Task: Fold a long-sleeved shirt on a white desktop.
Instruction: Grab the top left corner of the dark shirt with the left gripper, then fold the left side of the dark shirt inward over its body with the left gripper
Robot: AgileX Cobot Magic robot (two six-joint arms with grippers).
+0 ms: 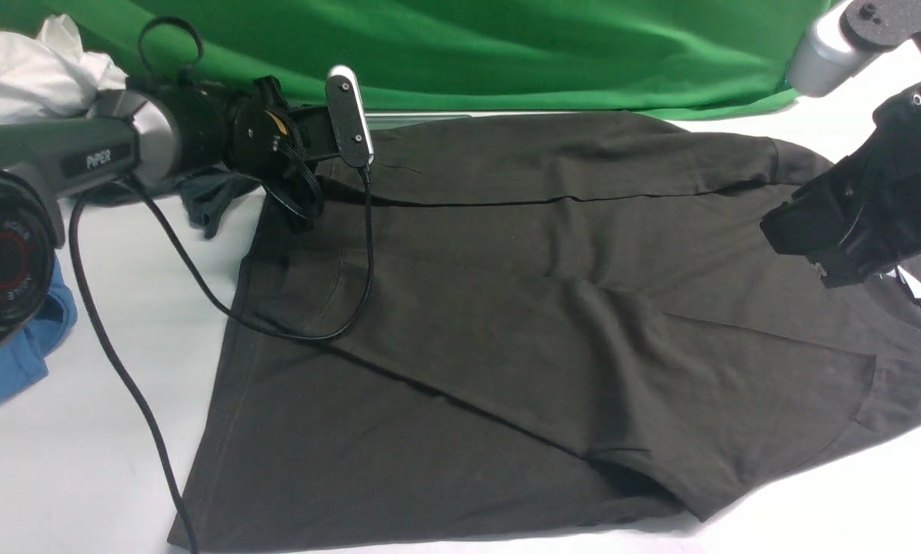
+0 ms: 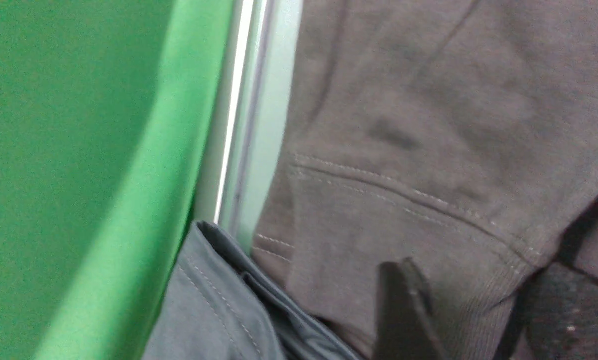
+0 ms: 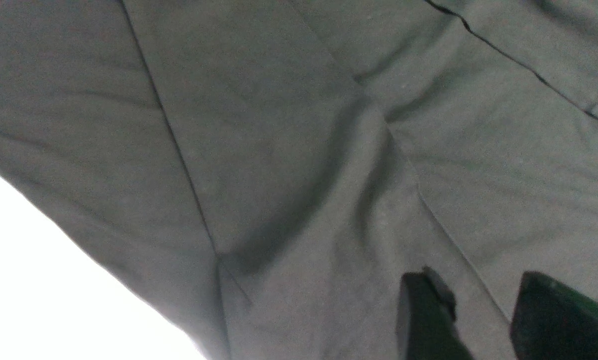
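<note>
item: long-sleeved shirt (image 1: 552, 308), sleeves-in stage, is lying flat across the white tabletop (image 1: 83, 431).
my left tool (image 2: 483, 270) is hovering, jaws apart, over the far sleeve's cuff (image 2: 458, 235), gripping nothing. my right tool (image 3: 478, 275) is hanging part-open and empty at the collar end. next, i judge, is pinching the hem and carrying it across.

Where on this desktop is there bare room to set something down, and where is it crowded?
Bare white desktop lies near left, between the blue tee and the shirt, though a black cable crosses it. Another patch lies near right, in front of the shirt. Far left is crowded: white cloth, grey-green garment, left arm.
</note>
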